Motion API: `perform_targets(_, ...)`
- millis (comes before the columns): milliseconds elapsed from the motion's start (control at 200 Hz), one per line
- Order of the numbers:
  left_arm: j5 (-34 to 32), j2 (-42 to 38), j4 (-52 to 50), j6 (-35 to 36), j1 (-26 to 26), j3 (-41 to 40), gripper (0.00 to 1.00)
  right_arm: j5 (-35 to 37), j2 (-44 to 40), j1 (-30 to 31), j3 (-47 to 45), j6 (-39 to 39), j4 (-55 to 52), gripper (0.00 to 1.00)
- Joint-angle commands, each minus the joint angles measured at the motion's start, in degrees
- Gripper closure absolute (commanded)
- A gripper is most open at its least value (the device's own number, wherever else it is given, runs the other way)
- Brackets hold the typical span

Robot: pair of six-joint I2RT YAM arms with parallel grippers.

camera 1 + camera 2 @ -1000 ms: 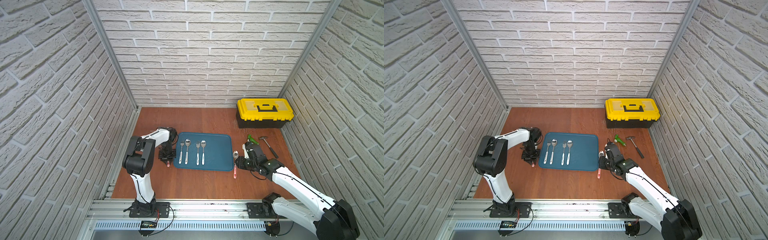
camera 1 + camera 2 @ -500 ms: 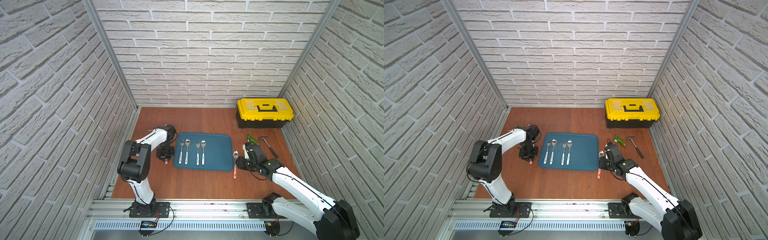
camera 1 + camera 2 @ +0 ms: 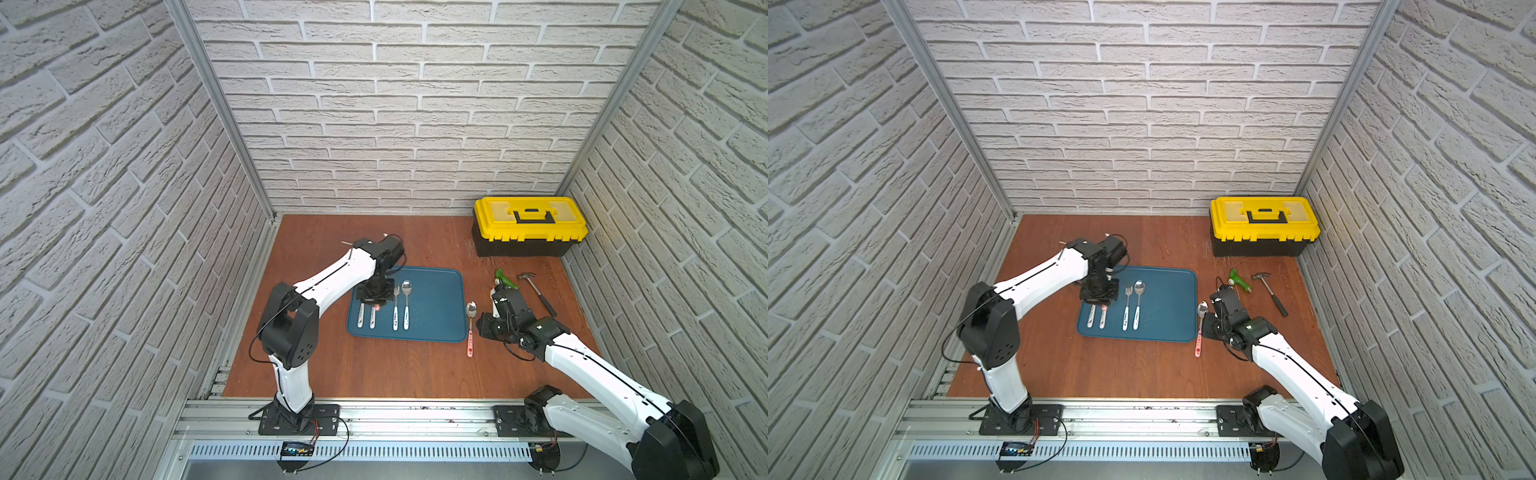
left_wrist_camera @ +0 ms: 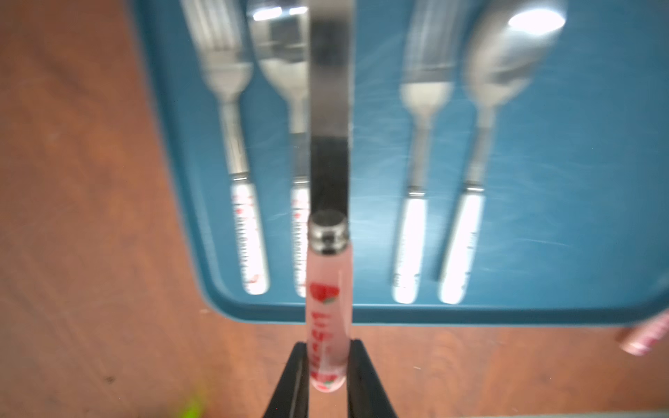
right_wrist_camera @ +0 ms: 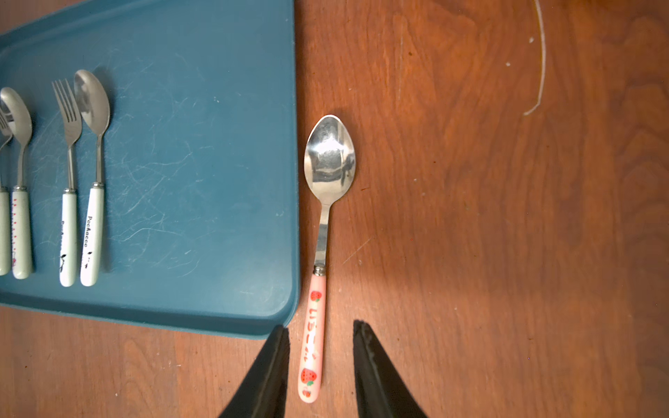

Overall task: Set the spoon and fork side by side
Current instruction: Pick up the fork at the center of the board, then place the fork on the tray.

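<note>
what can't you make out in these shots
- pink-handled utensil in the left pincer: head past the frame edge in the left wrist view, under the pincer in both top views; fork or spoon unclear.
- tray cutlery: blurred in the left wrist view.
- mint-handled fork: cut by the frame edge in the right wrist view.
- yellow toolbox: contents hidden by its shut lid in both top views.
</note>
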Motion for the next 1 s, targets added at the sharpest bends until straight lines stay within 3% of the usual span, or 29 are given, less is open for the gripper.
perform_targets(0, 2.24, 6.68, -1.77, -4.95, -4.41, 5.12, 0.99, 1.90, -2.20, -0.97, 1.71, 0.16, -1.51, 0.65)
perform_targets(385, 5.19, 19.32, -0.18, -10.08, -12.04, 17.14, 1.00, 1.36, -6.95, -2.45, 1.22, -0.66, -4.15, 0.65)
perform_targets(995, 6.27, 24.64, 0.28, -13.24, -14.50, 19.65, 1.00, -0.30, -8.13, -3.07, -0.23, -0.81, -3.47, 0.65)
